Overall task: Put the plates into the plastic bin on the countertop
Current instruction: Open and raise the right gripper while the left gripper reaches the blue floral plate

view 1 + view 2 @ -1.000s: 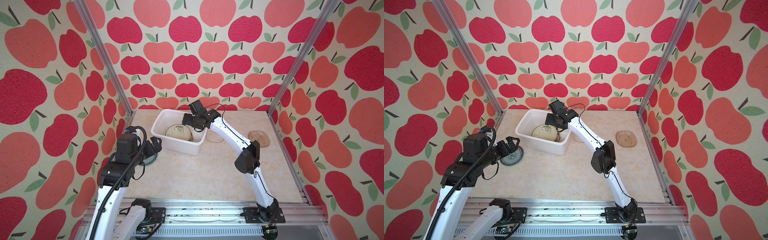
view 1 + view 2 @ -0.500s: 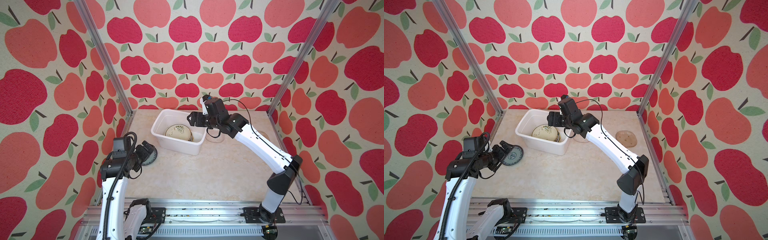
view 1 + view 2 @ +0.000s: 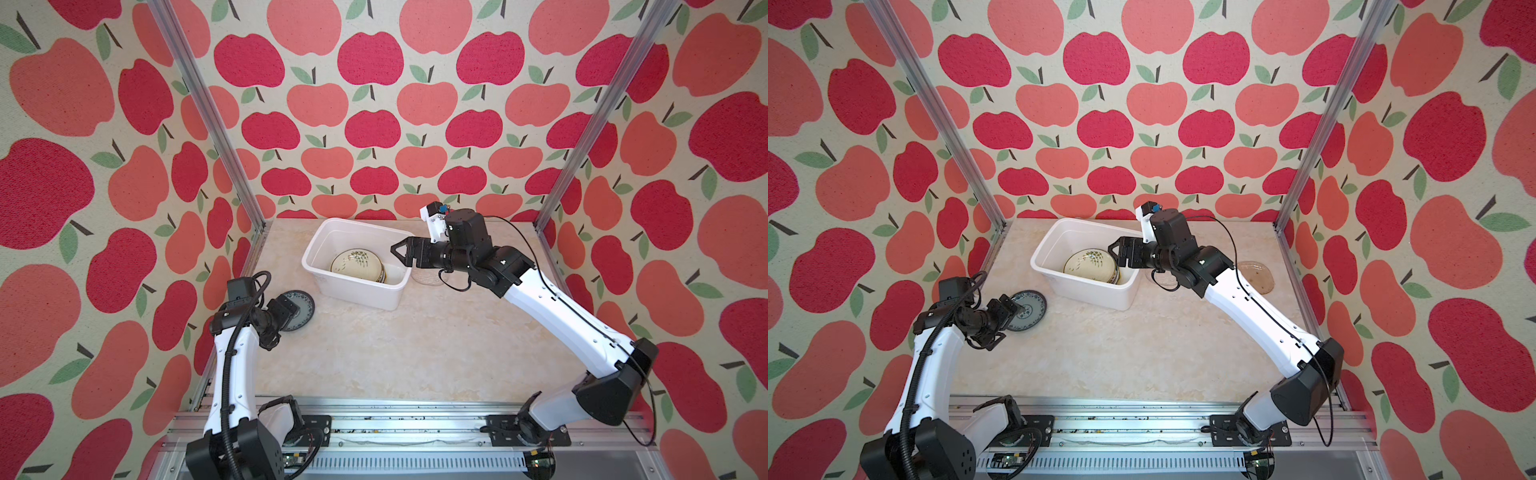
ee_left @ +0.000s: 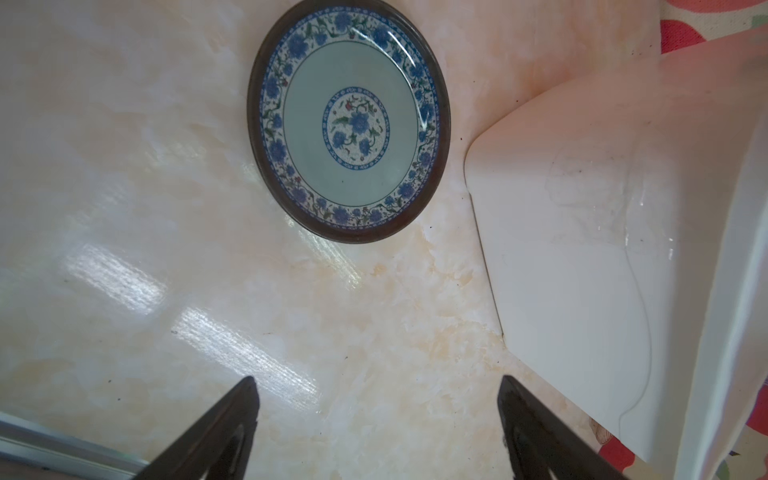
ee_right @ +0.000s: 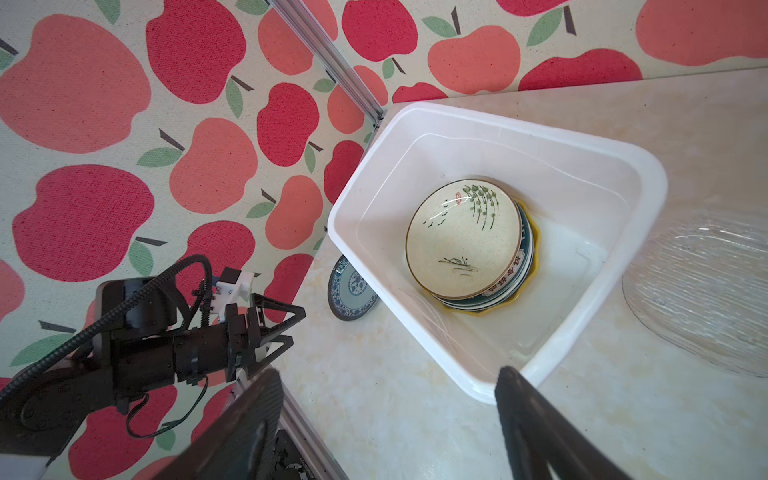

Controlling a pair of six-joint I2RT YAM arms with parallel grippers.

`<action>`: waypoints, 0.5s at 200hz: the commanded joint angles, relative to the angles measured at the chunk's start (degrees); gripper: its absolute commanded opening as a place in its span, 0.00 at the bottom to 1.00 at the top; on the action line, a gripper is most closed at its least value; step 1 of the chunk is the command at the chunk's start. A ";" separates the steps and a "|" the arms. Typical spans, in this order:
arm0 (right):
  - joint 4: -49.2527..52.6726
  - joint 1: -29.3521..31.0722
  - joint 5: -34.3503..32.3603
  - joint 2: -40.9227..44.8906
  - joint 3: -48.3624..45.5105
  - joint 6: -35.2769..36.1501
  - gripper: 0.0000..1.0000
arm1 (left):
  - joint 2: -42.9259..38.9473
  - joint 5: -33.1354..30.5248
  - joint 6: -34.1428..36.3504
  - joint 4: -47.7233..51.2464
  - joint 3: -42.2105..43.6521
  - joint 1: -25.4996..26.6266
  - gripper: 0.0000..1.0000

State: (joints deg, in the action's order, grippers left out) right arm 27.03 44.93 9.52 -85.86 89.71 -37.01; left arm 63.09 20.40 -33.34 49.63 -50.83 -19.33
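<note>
The table (image 3: 415, 353) carries a job judged well past halfway, with the last part left. One white bin (image 3: 357, 293) stands toward the table's far left corner and holds one stack of plates (image 5: 469, 257). The top of the stack is a cream leaf-painted plate (image 5: 453, 237). Under it a dark green lettered rim (image 5: 505, 279) and a yellow scalloped edge (image 5: 536, 249) show. That makes at least three in the stack, and the exact number cannot be told. Three plates lie out on the table and remain to be moved. One clear glass plate (image 5: 706, 299) lies close against the bin's right end wall, though whether it touches is unclear. One brown glass plate (image 3: 1258, 276) lies near the table's right edge, well apart from the bin. One blue flowered plate (image 4: 349, 124) lies flat by the left edge, just beside the bin's near left corner. There are two tools, and neither is carrying anything. The right tool (image 5: 387, 374) hangs over the bin's right end with its fingers spread and nothing between them. The left tool (image 4: 377, 380) hovers low near the blue flowered plate, its fingers wide apart and short of the rim. That plate looks like the next pick.
</note>
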 commanded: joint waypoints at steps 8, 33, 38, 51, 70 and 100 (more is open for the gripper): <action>-3.10 -0.63 7.77 0.16 -2.63 -2.42 0.83 | 7.32 -3.61 10.74 -0.58 -4.91 -1.80 0.91; -6.05 -0.98 11.18 -0.92 -4.91 -4.87 0.83 | 11.89 -5.90 14.47 -0.69 -5.83 -4.53 0.87; -6.57 -0.97 11.47 -1.16 -5.34 -5.27 0.82 | 12.51 -5.53 15.11 -1.43 -5.62 -5.20 0.85; -8.34 -0.97 12.46 -1.41 -6.73 -6.49 0.82 | 13.87 -3.33 16.75 -4.77 -4.31 -6.95 0.84; -10.61 -1.07 14.07 -2.12 -8.06 -8.26 0.82 | 16.45 2.44 18.17 -9.43 -2.76 -10.30 0.83; -9.05 -1.51 17.16 -5.09 -5.44 -8.34 0.81 | 21.95 8.10 19.35 -14.77 -0.51 -14.38 0.77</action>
State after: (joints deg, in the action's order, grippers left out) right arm 19.00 44.05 22.44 -88.62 82.54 -43.88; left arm 80.93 22.72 -17.17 40.27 -53.43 -31.14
